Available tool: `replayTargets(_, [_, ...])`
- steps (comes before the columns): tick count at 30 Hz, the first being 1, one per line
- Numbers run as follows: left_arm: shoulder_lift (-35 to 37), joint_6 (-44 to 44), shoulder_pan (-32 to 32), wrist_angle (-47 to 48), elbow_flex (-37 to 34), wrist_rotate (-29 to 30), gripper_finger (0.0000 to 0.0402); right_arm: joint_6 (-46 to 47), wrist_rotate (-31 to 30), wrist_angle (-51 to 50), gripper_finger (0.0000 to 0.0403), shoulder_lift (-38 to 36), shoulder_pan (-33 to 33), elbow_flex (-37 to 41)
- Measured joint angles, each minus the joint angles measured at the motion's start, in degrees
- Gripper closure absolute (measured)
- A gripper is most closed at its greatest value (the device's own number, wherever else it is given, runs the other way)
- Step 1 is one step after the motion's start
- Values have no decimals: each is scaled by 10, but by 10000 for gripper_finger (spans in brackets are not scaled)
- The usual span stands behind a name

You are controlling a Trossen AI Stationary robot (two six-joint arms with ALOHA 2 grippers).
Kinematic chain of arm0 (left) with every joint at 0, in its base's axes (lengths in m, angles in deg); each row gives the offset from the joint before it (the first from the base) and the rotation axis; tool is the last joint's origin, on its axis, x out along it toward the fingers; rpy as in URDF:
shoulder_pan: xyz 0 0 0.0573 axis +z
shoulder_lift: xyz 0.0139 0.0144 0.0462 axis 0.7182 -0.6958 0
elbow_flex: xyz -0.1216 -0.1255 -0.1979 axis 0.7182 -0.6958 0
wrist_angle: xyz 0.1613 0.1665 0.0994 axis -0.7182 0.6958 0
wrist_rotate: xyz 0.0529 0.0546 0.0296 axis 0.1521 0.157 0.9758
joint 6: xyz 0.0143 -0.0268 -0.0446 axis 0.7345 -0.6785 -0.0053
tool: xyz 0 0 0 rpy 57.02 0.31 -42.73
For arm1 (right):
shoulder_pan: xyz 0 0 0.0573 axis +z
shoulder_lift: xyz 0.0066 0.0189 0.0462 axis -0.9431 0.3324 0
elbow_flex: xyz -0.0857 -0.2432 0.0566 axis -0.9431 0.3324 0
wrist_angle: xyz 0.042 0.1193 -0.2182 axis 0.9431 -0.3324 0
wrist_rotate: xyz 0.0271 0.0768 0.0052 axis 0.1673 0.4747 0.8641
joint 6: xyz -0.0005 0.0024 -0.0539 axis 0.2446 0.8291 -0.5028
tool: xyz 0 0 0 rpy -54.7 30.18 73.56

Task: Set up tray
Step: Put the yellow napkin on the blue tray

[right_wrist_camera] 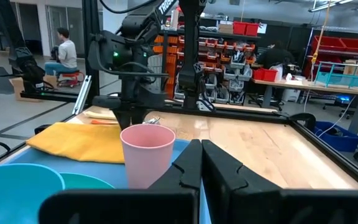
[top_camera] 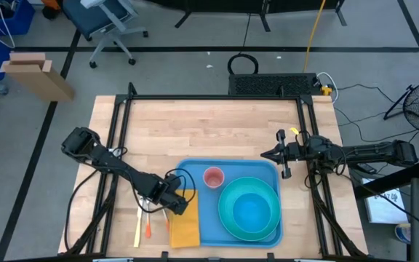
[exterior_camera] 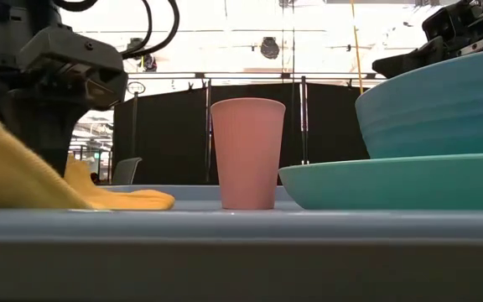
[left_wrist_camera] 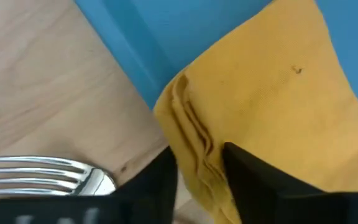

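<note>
Fingers (left_wrist_camera: 166, 180) of the left gripper (top_camera: 174, 201) pinch the folded edge of a yellow napkin (top_camera: 183, 224), which lies over the left rim of the blue tray (top_camera: 198, 211). Just beside the gripper, on the wooden table (top_camera: 202, 127), a fork (left_wrist_camera: 48, 173) rests. The tray sits at the table's front centre and carries a pink cup (top_camera: 213, 177), upright, and a teal bowl (top_camera: 253, 212) resting on a teal plate (exterior_camera: 401, 180). The right gripper (top_camera: 269, 154) hangs at the tray's far right corner, fingers pressed together and holding nothing.
</note>
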Motion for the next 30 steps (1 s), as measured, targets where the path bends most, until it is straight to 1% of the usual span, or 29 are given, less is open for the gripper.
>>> replayTargets(2, [1, -2, 0, 0, 0, -1, 318, -1, 0, 1, 403, 0, 0, 0])
replayTargets(5, [4, 17, 0, -1, 2, 1, 371, -4, 0, 1, 403, 0, 0, 0])
replayTargets(7, [3, 28, 0, -2, 2, 2, 390, -4, 0, 1, 403, 0, 0, 0])
replayTargets(12, [3, 68, 1, -6, 2, 2, 385, -4, 0, 1, 403, 0, 0, 0])
replayTargets(16, [7, 99, 1, -7, 8, 9, 394, -3, 0, 1, 403, 0, 0, 0])
replayTargets(19, [9, 116, 5, -14, 26, 35, 390, -3, 0, 1, 403, 0, 0, 0])
replayTargets(22, [23, 149, 11, -12, 40, 62, 394, -3, 0, 1, 403, 0, 0, 0])
replayTargets(27, [27, 148, 37, -2, 45, 97, 392, -3, 0, 1, 403, 0, 0, 0])
replayTargets(30, [27, 150, 53, -1, 45, 105, 394, -3, 0, 1, 403, 0, 0, 0])
